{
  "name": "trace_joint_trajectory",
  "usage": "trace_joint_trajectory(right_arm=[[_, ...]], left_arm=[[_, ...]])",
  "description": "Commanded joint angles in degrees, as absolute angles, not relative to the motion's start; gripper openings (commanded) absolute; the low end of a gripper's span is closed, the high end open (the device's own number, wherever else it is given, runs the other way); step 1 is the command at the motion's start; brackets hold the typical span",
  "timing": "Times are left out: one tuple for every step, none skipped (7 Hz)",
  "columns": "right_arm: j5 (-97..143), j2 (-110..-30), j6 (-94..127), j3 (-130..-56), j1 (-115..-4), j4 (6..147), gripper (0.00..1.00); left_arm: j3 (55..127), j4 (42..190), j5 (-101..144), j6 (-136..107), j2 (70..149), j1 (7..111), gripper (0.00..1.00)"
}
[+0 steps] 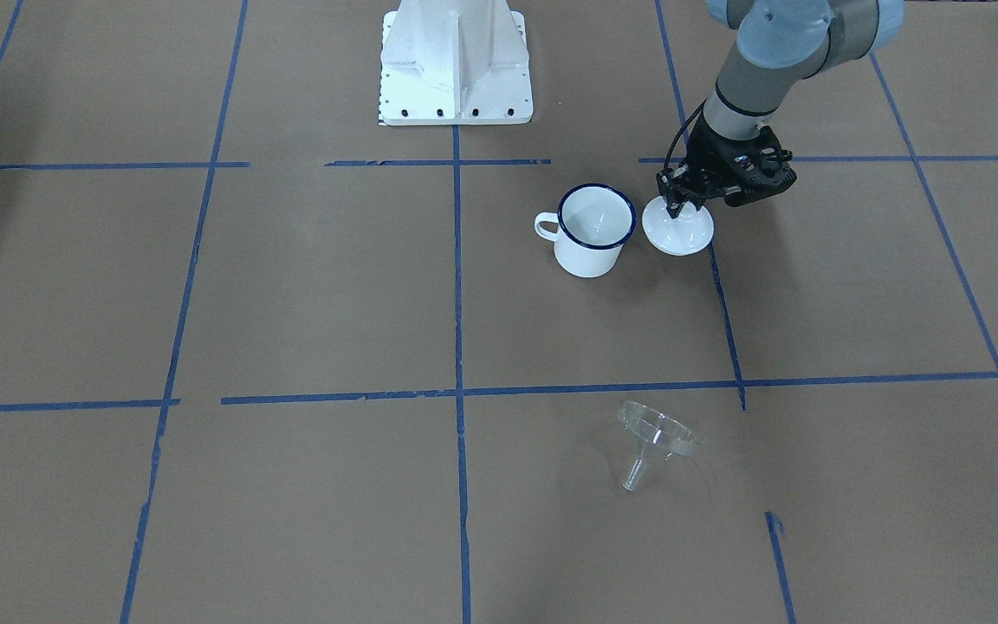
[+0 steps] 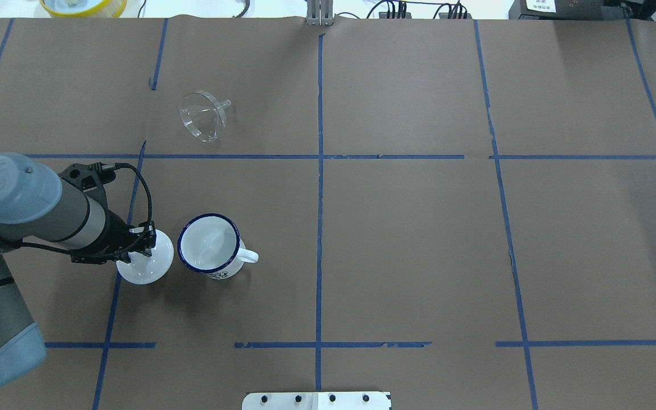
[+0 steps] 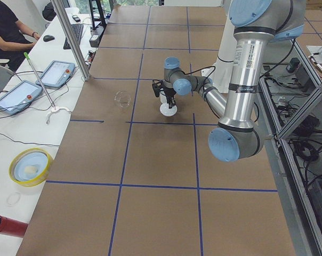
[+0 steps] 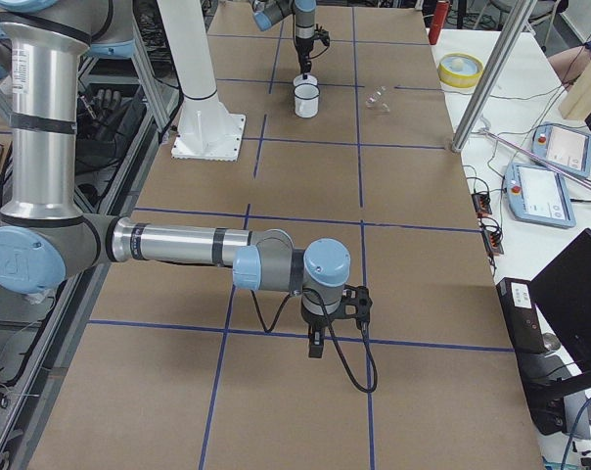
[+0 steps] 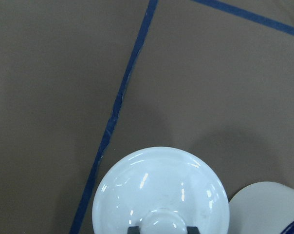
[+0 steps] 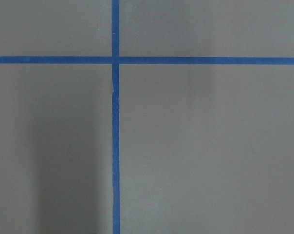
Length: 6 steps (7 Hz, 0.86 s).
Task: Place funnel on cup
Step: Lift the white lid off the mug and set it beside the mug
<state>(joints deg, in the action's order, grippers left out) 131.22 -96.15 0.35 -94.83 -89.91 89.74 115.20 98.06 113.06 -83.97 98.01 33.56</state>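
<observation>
The clear funnel [image 1: 657,436] lies on its side on the brown table, far from the arm; it also shows in the overhead view [image 2: 203,115]. The cup [image 1: 594,230], a white mug with a dark blue rim, stands upright and open [image 2: 209,246]. My left gripper [image 1: 679,204] is right beside the cup, shut on the knob of a white domed lid [image 1: 681,236] that is held in the air beside the cup. In the left wrist view the lid [image 5: 161,185] fills the bottom, with the cup's edge [image 5: 268,209] at the right. My right gripper [image 4: 316,348] hovers over bare table far away; it is open.
The white robot base [image 1: 456,61] stands behind the cup. Blue tape lines [image 1: 457,286] mark a grid on the brown table cover. Operator desks with tablets [image 3: 17,96] and a yellow bowl [image 3: 30,165] lie beyond the table's far edge.
</observation>
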Motion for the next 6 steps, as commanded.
trace_joint_trajectory(right_arm=[[131.2, -96.2, 0.4, -94.8, -89.9, 89.7, 1.0], [131.2, -96.2, 0.4, -94.8, -89.9, 89.7, 1.0], [131.2, -96.2, 0.4, -94.8, -89.9, 89.7, 1.0], [131.2, -96.2, 0.4, -94.9, -89.9, 89.7, 1.0], [131.2, -96.2, 0.4, -94.8, -89.9, 89.7, 1.0], [131.2, -96.2, 0.4, -94.9, -89.9, 89.7, 1.0]], left_arm=[[111.9, 101.1, 113.3, -84.1, 97.9, 32.6, 0.0], [111.8, 101.2, 113.3, -83.9, 97.9, 32.6, 0.0], [111.9, 101.2, 113.4, -83.6, 97.7, 32.7, 0.3], [112.7, 101.1, 113.4, -83.3, 97.6, 33.1, 0.99], [113.0, 101.0, 114.2, -83.3, 97.4, 33.6, 1.0], [113.3, 100.7, 114.6, -83.3, 97.0, 34.0, 1.0]])
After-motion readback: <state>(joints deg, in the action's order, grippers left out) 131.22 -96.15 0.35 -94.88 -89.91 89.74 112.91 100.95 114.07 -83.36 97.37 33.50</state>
